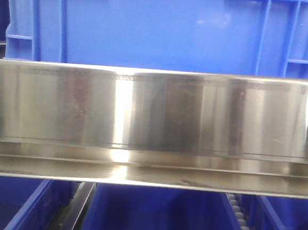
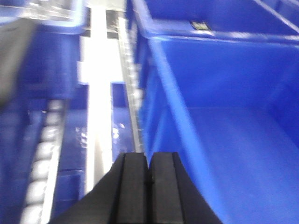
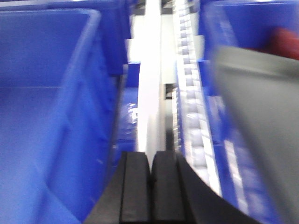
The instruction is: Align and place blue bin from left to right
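Note:
The blue bin [image 1: 161, 27] fills the top of the front view, a medium-blue crate with a smooth centre wall and vertical ribs near its corners, standing behind a steel rail [image 1: 154, 109]. My left gripper [image 2: 148, 161] is shut on nothing, hovering just left of the rim of an open blue bin [image 2: 233, 116]. Also shut and empty, my right gripper [image 3: 152, 158] hangs just right of an open blue bin wall [image 3: 51, 116]. Both wrist views are blurred, so I cannot tell whether these open bins are that same crate.
Below the rail lie more blue bins [image 1: 156, 216] with roller tracks [image 1: 241, 220] between them. A white rail [image 2: 99, 107] and rollers [image 2: 42, 154] run left of my left gripper. A roller track [image 3: 194, 116], a grey surface [image 3: 261, 121] and something red [image 3: 286, 37] lie right of my right gripper.

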`<state>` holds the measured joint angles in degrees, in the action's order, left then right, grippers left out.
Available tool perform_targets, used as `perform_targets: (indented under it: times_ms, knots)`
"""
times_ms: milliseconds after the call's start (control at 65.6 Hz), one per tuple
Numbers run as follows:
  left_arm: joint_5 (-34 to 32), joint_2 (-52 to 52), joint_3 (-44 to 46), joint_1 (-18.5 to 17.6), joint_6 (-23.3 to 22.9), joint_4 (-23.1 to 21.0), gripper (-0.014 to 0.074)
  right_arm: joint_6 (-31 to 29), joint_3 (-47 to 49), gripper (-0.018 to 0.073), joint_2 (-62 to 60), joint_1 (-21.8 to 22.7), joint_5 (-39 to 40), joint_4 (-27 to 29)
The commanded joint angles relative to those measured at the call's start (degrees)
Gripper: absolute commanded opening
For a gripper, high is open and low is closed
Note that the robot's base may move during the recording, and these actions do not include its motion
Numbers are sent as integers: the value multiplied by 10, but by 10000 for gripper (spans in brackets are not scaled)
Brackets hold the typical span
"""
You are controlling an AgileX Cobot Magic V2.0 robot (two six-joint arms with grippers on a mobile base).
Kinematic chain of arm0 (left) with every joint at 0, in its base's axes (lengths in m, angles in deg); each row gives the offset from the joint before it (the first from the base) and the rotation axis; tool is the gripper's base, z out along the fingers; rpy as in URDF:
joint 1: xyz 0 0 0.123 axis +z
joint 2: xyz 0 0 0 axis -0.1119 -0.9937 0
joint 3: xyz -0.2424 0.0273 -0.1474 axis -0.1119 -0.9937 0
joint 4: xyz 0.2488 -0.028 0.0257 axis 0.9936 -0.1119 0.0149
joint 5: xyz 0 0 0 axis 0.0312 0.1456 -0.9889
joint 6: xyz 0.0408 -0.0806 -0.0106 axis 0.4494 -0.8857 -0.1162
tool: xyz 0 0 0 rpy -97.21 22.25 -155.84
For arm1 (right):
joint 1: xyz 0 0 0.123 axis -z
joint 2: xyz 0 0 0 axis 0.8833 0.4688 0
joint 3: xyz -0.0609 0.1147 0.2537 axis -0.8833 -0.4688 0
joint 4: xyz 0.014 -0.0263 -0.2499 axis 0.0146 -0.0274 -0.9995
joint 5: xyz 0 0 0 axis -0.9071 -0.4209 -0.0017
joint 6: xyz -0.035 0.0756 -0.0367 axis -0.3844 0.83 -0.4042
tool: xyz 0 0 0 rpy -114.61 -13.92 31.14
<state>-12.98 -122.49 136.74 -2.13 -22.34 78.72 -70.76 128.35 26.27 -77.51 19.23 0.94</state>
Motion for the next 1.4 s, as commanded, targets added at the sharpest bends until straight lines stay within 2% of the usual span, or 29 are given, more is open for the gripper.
perform_targets:
  times_ms: [0, 122, 259, 427, 610, 960, 1021, 1097, 1158, 1219, 1387]
  knots:
    - [21, -43, 57, -18, -47, 39, -111, 50, 62, -60, 48, -29, -21, -55]
    - [70, -105, 144, -41, -100, 97, -111, 65, 140, -60, 109, -61, -62, -68]
    - [148, -162, 238, -67, -131, 148, -111, 86, 222, -60, 164, -90, -101, -87]
    - [197, -207, 305, -78, -132, 146, -111, 98, 287, -60, 219, -113, -145, -92]
    - [197, -208, 306, -78, -133, 140, -111, 113, 319, -60, 248, -135, -181, -154]
    - [199, -208, 306, -78, -133, 138, -111, 121, 319, -50, 253, -142, -194, -154]
    - [200, -208, 306, -78, -133, 137, -111, 121, 319, 36, 253, -142, -200, -154]
    - [201, -208, 306, -78, -133, 134, -111, 121, 319, 213, 253, -142, -206, -154]
    - [201, -208, 306, -78, -133, 134, -111, 121, 319, 314, 253, -142, -211, -147]
    - [201, -208, 306, -78, -133, 134, -111, 121, 319, 322, 253, -142, -213, -131]
    - [207, -208, 306, -78, -133, 134, -111, 121, 319, 258, 269, -142, -213, -126]
